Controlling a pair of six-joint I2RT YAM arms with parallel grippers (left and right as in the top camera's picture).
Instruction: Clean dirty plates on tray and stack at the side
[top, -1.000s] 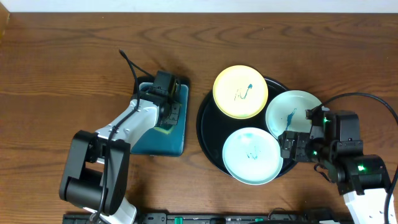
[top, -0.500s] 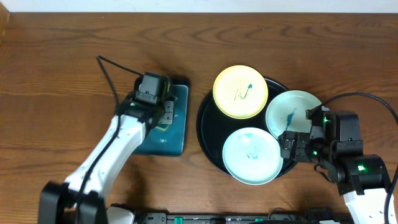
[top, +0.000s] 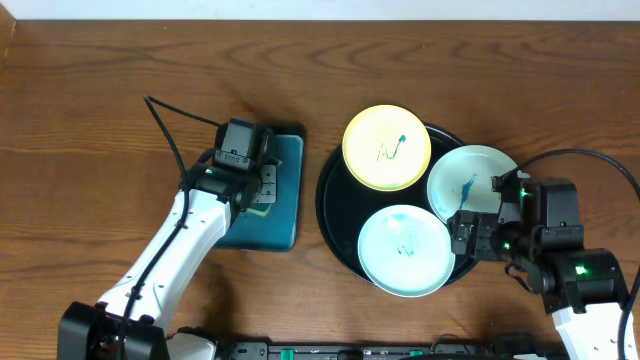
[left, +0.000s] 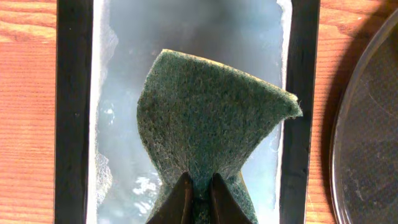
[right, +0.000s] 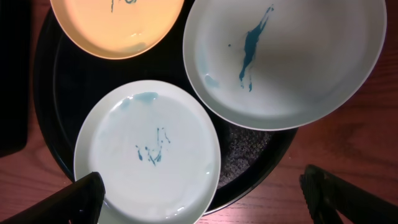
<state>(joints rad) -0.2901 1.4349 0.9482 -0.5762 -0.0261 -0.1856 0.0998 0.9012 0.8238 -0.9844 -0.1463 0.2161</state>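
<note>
The wood-grain table (top: 100, 100) fills the overhead view. Its bare areas, for example the upper left of the frame, are probably where the stack will go.

The black tray (top: 333, 205) sits right of centre. It holds all three plates together, so none has been stacked yet. The teal tray (top: 287, 190) lies just beside it, to the left. In the left wrist view its floor looks wet, which suggests it is the station for wetting the sponge.

Plate positions in the overhead view:
- The yellow plate (top: 387, 148) is at the top of the black tray and overhangs the rim.
- One mint plate (top: 465, 180) is at the tray's right.
- The other mint plate (top: 405, 250) is at the bottom.

All three carry teal marks, so I judge that cleaning has not begun.

The sponge (left: 205, 118) is pinched at its lower edge and fans out upward. The green scouring face points toward the camera.

The left gripper (left: 199, 190) is clamped tight on the sponge, over the teal tray. The plates are well apart from it, to the right.

The right gripper (right: 202, 186) is spread fully and holds nothing. Its fingers straddle the lower mint plate and the tray rim, probably ready to steady or lift a plate.
</note>
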